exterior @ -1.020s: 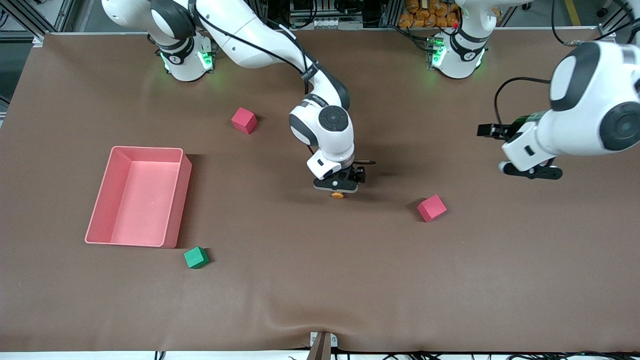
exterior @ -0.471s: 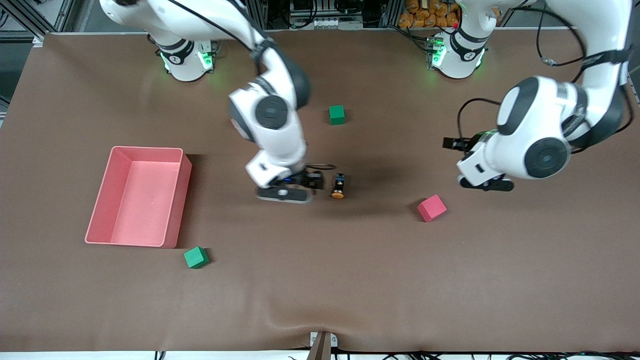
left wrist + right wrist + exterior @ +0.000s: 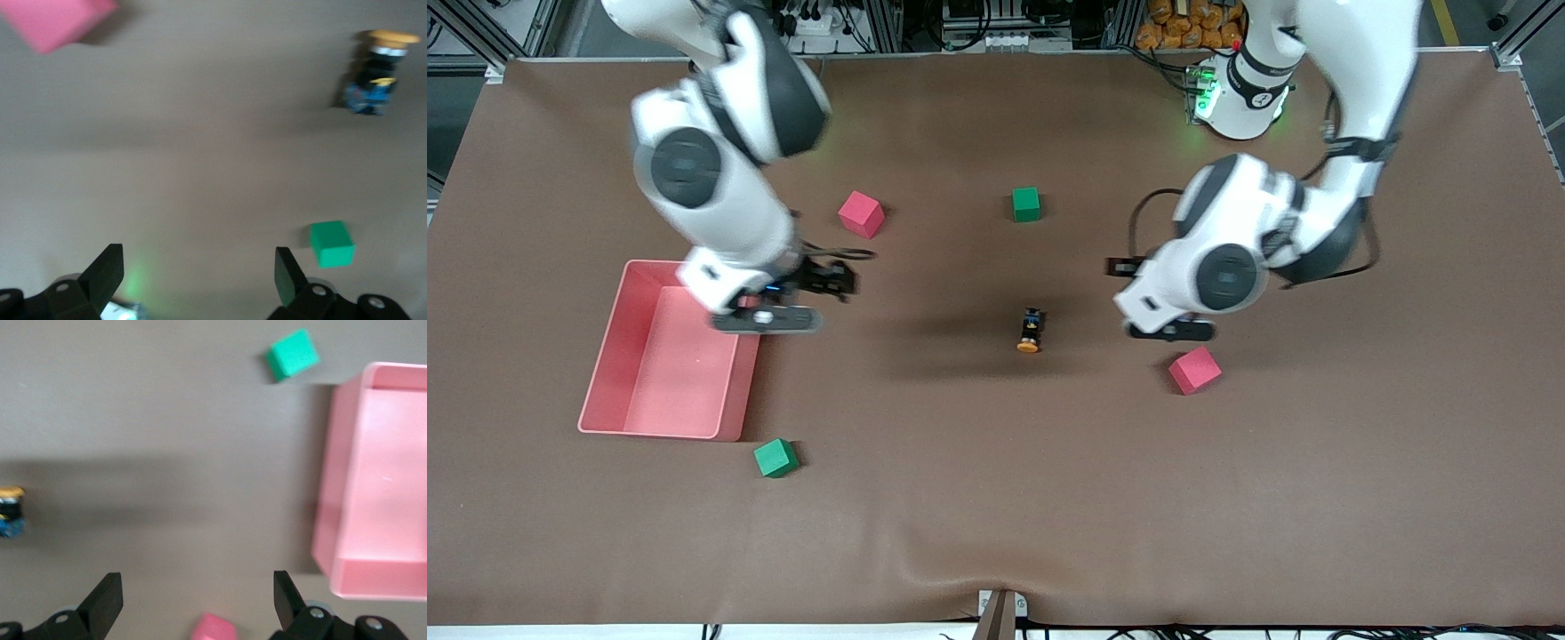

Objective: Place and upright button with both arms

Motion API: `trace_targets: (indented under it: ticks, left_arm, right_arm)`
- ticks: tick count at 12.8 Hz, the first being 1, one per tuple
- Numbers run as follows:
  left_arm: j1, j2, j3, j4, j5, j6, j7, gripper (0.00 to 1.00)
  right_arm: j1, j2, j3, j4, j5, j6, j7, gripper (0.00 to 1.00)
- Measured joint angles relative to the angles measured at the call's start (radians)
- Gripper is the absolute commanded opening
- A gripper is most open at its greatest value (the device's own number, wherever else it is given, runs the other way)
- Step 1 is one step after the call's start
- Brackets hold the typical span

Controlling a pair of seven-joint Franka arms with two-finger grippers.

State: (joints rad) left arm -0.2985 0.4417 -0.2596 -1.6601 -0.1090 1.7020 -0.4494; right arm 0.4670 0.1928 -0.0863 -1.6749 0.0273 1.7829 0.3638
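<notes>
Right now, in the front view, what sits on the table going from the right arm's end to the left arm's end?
Pink bin → green cube → pink cube → second green cube, the button lying nearer the camera at about the same place → second pink cube.

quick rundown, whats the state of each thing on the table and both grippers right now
button: lying on its side on the table, not gripped
left gripper: open, empty, over the table beside the button
right gripper: open, empty, over the pink bin's rim
pink bin: upright, nothing visible inside
</notes>
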Motion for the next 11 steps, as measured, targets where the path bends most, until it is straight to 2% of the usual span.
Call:
trace_targets:
  ticks: [5, 7, 11]
  left_arm:
    - [-0.223, 0.190, 0.005, 0.147, 0.000, 0.183, -0.040, 0.94]
    - [-0.246, 0.250, 0.009, 0.194, 0.032, 0.231, -0.037, 0.94]
    - [-0.245, 0.304, 0.017, 0.218, 0.135, 0.307, -0.023, 0.93]
  right_arm:
    - [-0.230, -0.149, 0.000, -0.005, -0.001, -0.163, -0.232, 1.00]
    - [-0.326, -0.212, -0.003, -0.007, -0.003, -0.214, -0.327, 1.00]
    - [-0.493, -0.286, 0.004, 0.008, -0.004, -0.268, -0.424, 1.00]
